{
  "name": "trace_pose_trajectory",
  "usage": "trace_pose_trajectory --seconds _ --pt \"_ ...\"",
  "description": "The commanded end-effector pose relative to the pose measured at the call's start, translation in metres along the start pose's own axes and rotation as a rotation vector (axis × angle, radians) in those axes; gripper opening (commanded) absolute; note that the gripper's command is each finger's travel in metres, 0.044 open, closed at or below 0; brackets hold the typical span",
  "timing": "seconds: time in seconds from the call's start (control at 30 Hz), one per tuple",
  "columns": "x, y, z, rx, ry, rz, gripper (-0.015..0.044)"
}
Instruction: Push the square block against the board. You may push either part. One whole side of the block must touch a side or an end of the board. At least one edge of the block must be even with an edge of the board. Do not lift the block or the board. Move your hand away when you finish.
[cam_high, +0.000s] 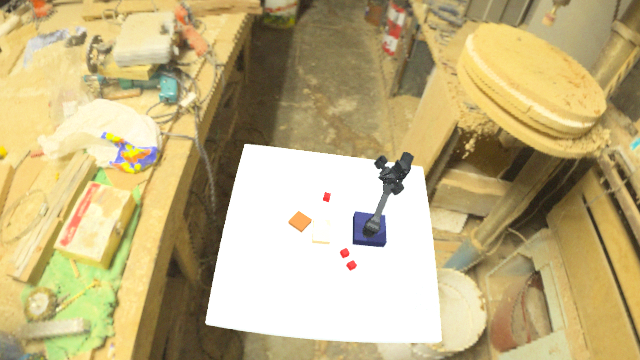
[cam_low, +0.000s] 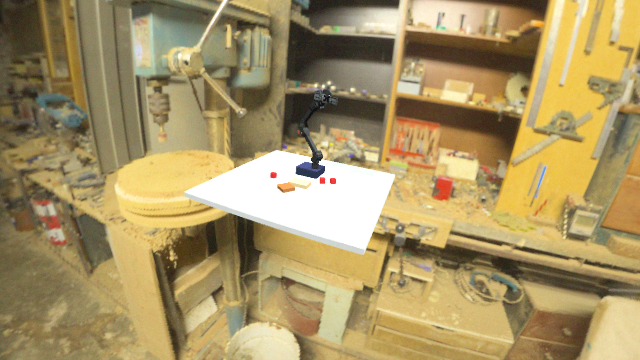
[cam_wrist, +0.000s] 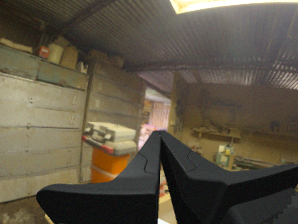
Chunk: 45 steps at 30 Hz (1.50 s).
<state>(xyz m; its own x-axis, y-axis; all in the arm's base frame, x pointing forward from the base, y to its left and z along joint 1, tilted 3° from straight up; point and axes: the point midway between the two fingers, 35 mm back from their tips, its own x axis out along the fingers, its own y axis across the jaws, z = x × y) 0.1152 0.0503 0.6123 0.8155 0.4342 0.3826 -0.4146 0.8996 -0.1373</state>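
so, here is what we see.
pincer: our pincer (cam_high: 400, 165) is dark, angular and hard-edged; in the wrist view its two fingers meet in a single seam, so we read it as closed, with nothing between the jaws. it hangs high in the air, well above the table.
arm: a thin dark arm (cam_low: 306, 131) of jointed links rises from a deep blue base plate (cam_high: 359, 239), a flat square slab far below the pincer.
square block: we see the square block (cam_high: 300, 221) as a flat orange tile with crisp corners and a matte face, turned at an angle. it lies on the table well below the pincer and well off to the side, beyond the base plate.
board: the board (cam_high: 321, 231) is a pale cream slab, smooth and low. it rests between the orange block and the base plate, just beside the block. one corner of the block comes very near it, but we cannot tell whether they touch; no whole side lies flush.
table: a plain white table (cam_high: 280, 310), flat and thin-edged, carries all of this.
red cubes: three small glossy red cubes sit on the table, one (cam_high: 326, 197) on the far side of the board, two (cam_high: 344, 253) (cam_high: 351, 265) on the other side of the board, near the base plate. none lies between block and board.
surroundings: dusty wooden benches, a stack of round wooden discs (cam_high: 535, 90) and a drill press (cam_low: 200, 55) ring the table.
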Motion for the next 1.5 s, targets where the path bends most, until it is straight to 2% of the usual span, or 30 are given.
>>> trace_pose_trajectory --seconds 0.0,0.67,1.07,1.47 --pt "0.014 0.011 -0.015 0.004 0.049 -0.015 0.0" --pt "0.081 0.033 -0.121 -0.011 0.342 -0.099 0.0" --pt "0.106 0.012 -0.198 0.037 0.536 -0.226 0.0" --pt "0.112 -0.021 -0.275 0.149 0.719 -0.368 0.0"
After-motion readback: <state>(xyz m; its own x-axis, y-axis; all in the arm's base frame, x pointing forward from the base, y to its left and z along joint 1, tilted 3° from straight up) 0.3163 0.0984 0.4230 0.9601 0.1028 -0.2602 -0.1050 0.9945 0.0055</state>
